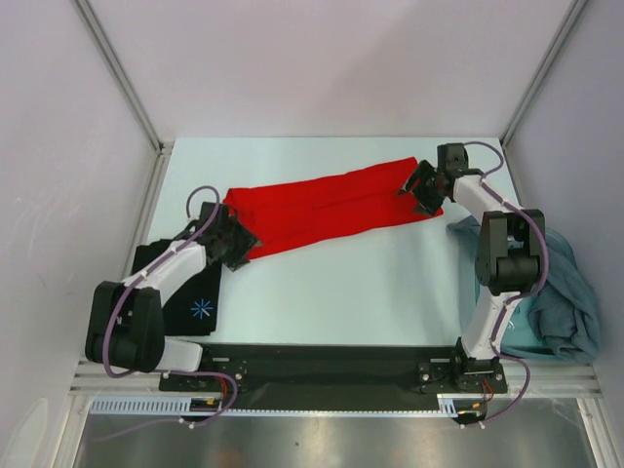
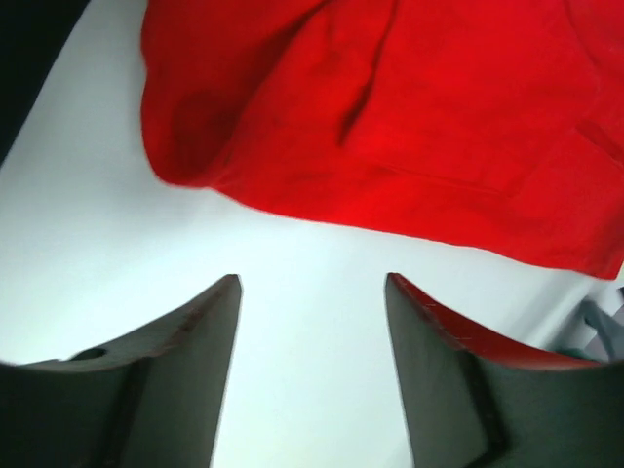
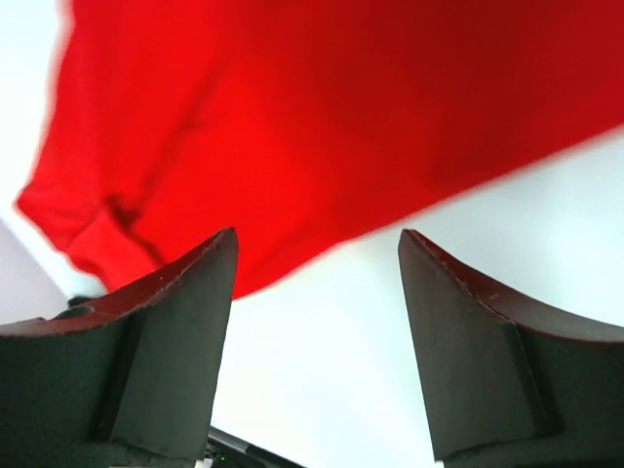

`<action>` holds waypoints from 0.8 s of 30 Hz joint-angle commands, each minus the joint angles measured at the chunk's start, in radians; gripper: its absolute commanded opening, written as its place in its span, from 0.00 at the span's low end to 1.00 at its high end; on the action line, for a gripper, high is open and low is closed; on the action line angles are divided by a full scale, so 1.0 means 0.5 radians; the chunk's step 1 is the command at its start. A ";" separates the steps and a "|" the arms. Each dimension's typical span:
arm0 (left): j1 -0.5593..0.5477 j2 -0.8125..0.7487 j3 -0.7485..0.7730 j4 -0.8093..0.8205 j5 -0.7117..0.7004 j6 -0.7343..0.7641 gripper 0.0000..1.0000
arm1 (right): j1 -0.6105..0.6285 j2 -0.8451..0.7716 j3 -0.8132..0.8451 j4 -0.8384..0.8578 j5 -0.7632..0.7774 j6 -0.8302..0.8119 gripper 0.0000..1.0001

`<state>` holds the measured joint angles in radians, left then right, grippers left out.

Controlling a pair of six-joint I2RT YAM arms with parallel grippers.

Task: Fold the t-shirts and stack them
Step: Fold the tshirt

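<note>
You see the red t-shirt [image 1: 331, 207] lying as a long band across the counter [image 1: 370, 292]. Your left gripper [image 1: 237, 244] at its 8 o'clock end and your right gripper [image 1: 424, 190] at its 2 o'clock end both stand open.

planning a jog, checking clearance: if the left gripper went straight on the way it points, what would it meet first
The left gripper would most likely meet the bare table, short of the red t-shirt.
</note>
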<state>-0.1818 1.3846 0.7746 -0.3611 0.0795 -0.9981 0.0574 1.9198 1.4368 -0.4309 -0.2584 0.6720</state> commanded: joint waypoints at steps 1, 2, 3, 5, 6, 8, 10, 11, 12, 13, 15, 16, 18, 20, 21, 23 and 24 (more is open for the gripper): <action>-0.057 -0.109 -0.082 0.066 -0.153 -0.332 0.69 | -0.069 -0.029 -0.103 0.049 0.219 0.098 0.71; -0.066 -0.118 -0.162 0.075 -0.156 -0.460 0.71 | -0.093 -0.026 -0.125 0.058 0.207 0.104 0.70; -0.069 -0.124 -0.205 0.096 -0.156 -0.519 0.73 | -0.105 -0.026 -0.146 0.070 0.198 0.113 0.70; -0.072 -0.143 -0.321 0.215 -0.266 -0.626 0.75 | -0.179 -0.029 -0.192 0.122 0.201 0.101 0.70; -0.075 -0.143 -0.343 0.234 -0.297 -0.657 0.75 | -0.188 -0.029 -0.195 0.128 0.207 0.089 0.70; -0.078 -0.134 -0.368 0.247 -0.349 -0.728 0.76 | -0.213 -0.002 -0.195 0.129 0.228 0.064 0.70; -0.078 -0.100 -0.368 0.265 -0.377 -0.777 0.77 | -0.234 0.029 -0.189 0.132 0.232 0.049 0.72; -0.078 -0.088 -0.368 0.271 -0.389 -0.814 0.76 | -0.241 0.041 -0.183 0.126 0.232 0.046 0.72; -0.078 -0.051 -0.362 0.271 -0.417 -0.826 0.76 | -0.247 0.072 -0.180 0.132 0.232 0.043 0.72; -0.078 -0.033 -0.356 0.271 -0.429 -0.841 0.75 | -0.250 0.087 -0.177 0.153 0.216 0.043 0.72; -0.078 0.004 -0.328 0.277 -0.456 -0.887 0.73 | -0.253 0.133 -0.153 0.178 0.207 0.031 0.71; -0.081 0.047 -0.316 0.274 -0.460 -0.900 0.73 | -0.250 0.152 -0.140 0.181 0.213 0.027 0.71; -0.081 0.096 -0.279 0.262 -0.481 -0.915 0.70 | -0.247 0.201 -0.113 0.165 0.210 0.040 0.69; -0.084 0.151 -0.230 0.222 -0.493 -0.930 0.67 | -0.238 0.216 -0.082 0.101 0.235 0.043 0.68; -0.087 0.164 -0.215 0.213 -0.509 -0.937 0.67 | -0.235 0.216 -0.091 0.101 0.259 0.046 0.68; -0.087 0.210 -0.172 0.213 -0.527 -0.931 0.65 | -0.234 0.216 -0.119 0.128 0.265 0.046 0.65; -0.090 0.234 -0.153 0.216 -0.536 -0.925 0.64 | -0.234 0.225 -0.119 0.132 0.274 0.046 0.64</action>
<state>-0.2188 1.4582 0.6693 -0.2211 -0.1276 -1.4433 -0.0669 2.0068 1.3682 -0.3641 -0.1547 0.7033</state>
